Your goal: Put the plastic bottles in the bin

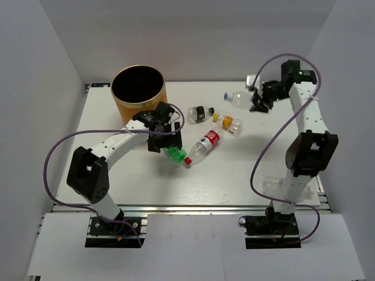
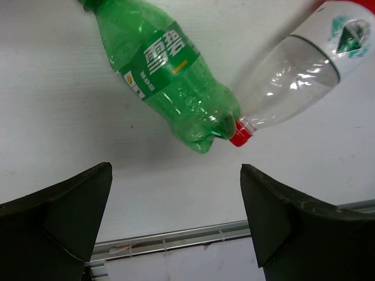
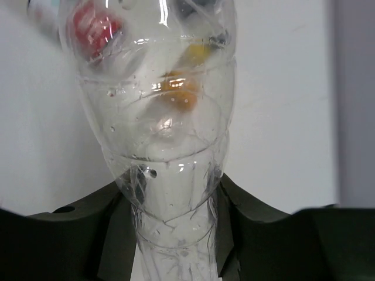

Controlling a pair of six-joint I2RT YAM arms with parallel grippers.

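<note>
One clear bottle (image 3: 167, 117), ends cut off, clamped in right gripper (image 3: 173, 219); left gripper (image 2: 176, 196) apart by half-hidden green bottle (image 1: 175, 154).

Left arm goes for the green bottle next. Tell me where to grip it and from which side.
Likely best: grip the green bottle across its labelled middle, coming from above with the open left pincer. It lies flat and slanted, so turn the jaws square to its long axis. Avoid the base end: the red cap of the clear bottle crowds it.
</note>
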